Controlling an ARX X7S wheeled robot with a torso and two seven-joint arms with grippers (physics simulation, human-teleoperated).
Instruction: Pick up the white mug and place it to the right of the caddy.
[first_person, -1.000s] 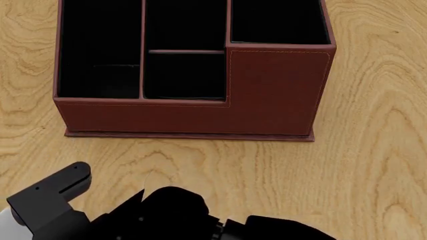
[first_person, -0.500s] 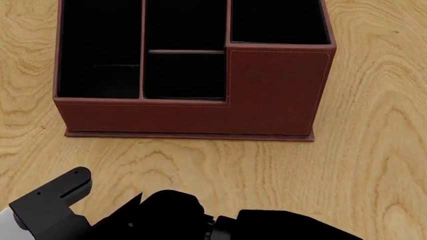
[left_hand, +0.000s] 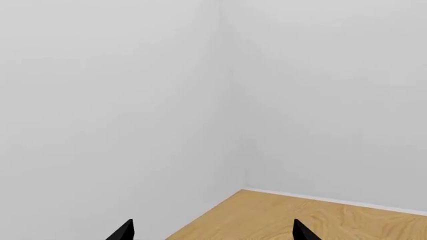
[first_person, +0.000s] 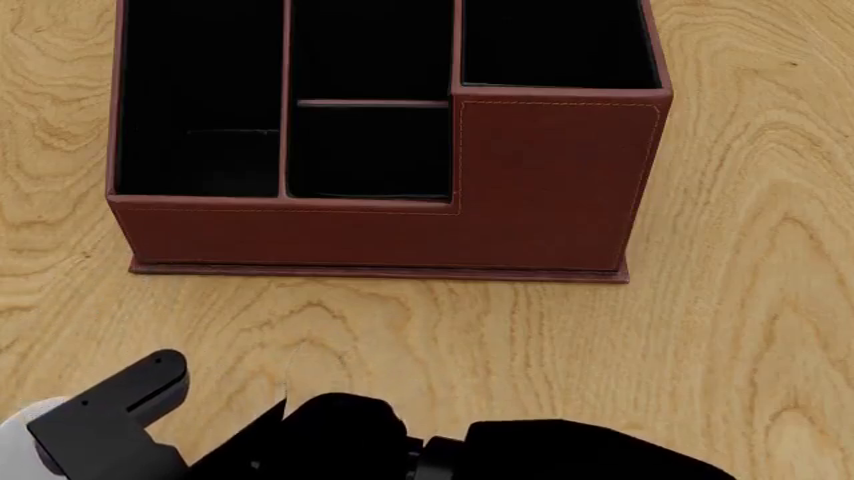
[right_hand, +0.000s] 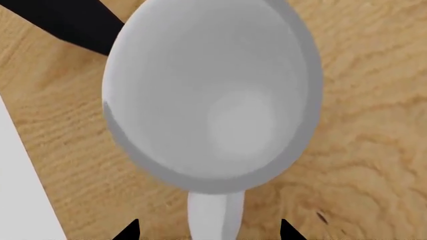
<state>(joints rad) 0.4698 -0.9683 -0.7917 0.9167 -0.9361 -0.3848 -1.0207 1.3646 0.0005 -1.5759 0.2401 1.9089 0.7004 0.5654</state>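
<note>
Right pincer (right_hand: 208, 231): tips spread wide either side of the plain white ceramic mug's (right_hand: 213, 95) handle, not gripping. Mug upright on the wooden table (first_person: 747, 330), near left of the reddish-brown leather compartment caddy (first_person: 554, 180). Left pincer (left_hand: 212, 231) wide, facing wall.

- Sim render of a bare room, desk/office-type setup
- Light wood-grain tabletop (first_person: 747, 300) fills head view
- Reddish-brown leather-look caddy (first_person: 554, 180) at 12 o'clock, black-lined compartments: desk organizer
- Plain white walls (left_hand: 133, 100) meet in a corner, left wrist view
</note>
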